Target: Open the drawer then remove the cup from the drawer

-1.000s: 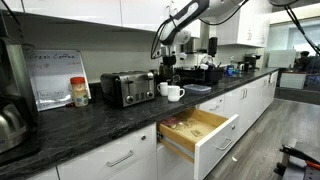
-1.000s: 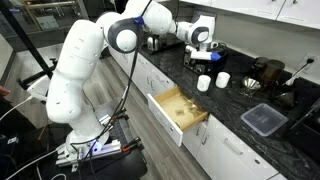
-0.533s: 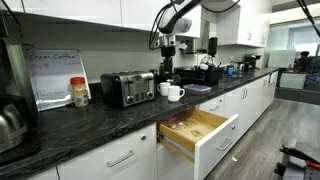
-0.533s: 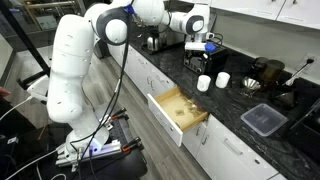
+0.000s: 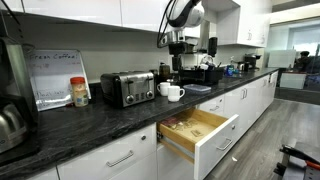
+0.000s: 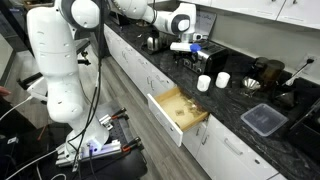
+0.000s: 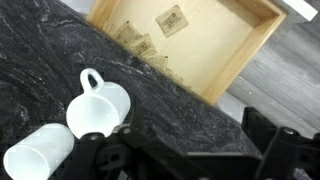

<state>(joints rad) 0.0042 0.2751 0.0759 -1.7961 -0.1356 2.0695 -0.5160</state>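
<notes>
The drawer (image 5: pixel 197 131) (image 6: pixel 177 110) (image 7: pixel 190 40) stands pulled open below the black counter, its light wooden box holding only a few small packets. A white cup (image 5: pixel 176 93) (image 6: pixel 204 83) (image 7: pixel 99 104) stands upright on the counter above the drawer, right beside a near-identical white mug (image 5: pixel 165 89) (image 6: pixel 223 80) (image 7: pixel 38 160). My gripper (image 5: pixel 178 45) (image 6: pixel 186 44) (image 7: pixel 185 140) hangs well above the counter near the two mugs, open, with nothing between its fingers.
A toaster (image 5: pixel 127 88) and a red-lidded jar (image 5: pixel 79 91) stand along the counter's back. A coffee machine (image 5: pixel 200 72) sits past the toaster and jar. A clear lidded container (image 6: pixel 263 119) lies further along the counter. Wall cabinets hang overhead.
The arm has lifted and swung back away from the two mugs. The gripper stayed open and the mugs and drawer have not moved.
</notes>
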